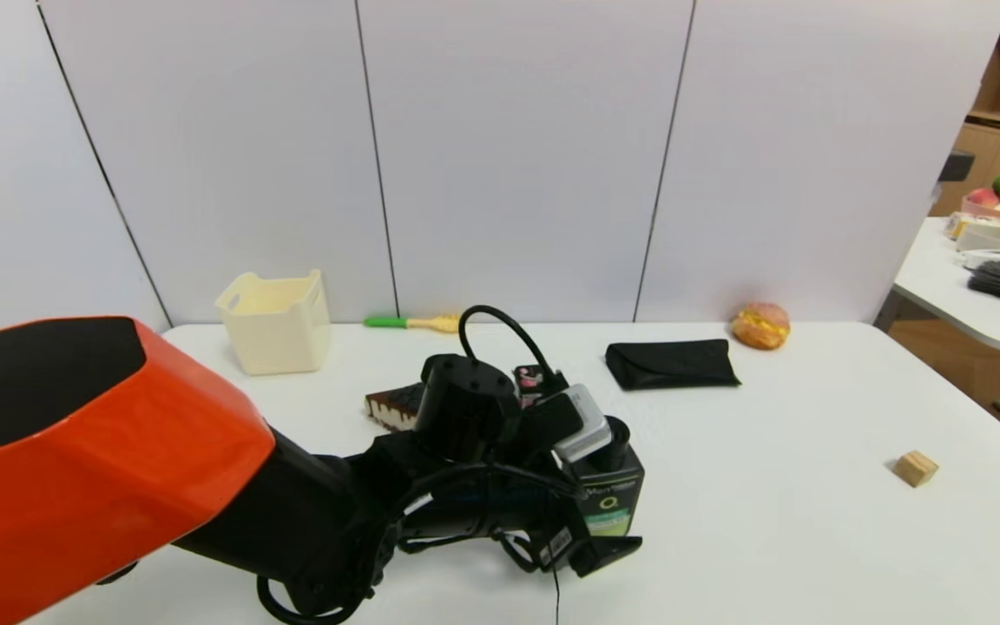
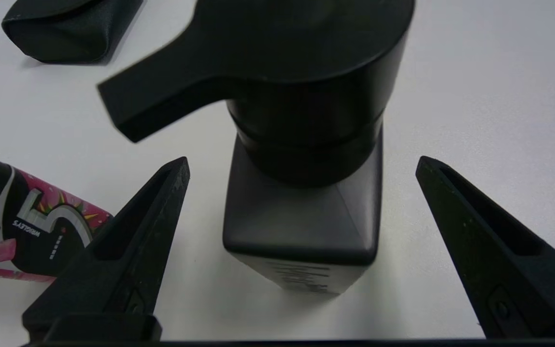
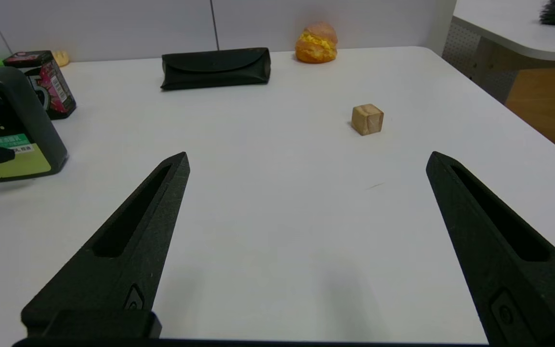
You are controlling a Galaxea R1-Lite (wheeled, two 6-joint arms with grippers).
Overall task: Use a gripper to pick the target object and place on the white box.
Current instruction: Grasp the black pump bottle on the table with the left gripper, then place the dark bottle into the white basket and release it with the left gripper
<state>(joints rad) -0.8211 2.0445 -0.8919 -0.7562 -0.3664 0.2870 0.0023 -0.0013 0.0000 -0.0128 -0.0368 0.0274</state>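
The target object, a black pump bottle (image 1: 611, 499) with a green lower label, stands upright near the table's middle front. My left gripper (image 1: 606, 531) comes down over it from above, open. In the left wrist view the bottle's shoulder (image 2: 301, 221) sits between the two spread fingers (image 2: 162, 202), with a gap on each side and no contact. The white box (image 1: 277, 323) stands at the back left by the wall, apart from the arm. My right gripper (image 3: 307, 156) hovers open over bare table, and the bottle (image 3: 15, 130) shows off to its side.
A black-red gum box (image 2: 22, 226) lies close beside the bottle. A cake slice (image 1: 391, 406) sits behind the arm. A black pouch (image 1: 669, 363), a bun (image 1: 760, 325) and a green-yellow toy (image 1: 413, 323) lie toward the back. A wooden cube (image 1: 915, 468) sits right.
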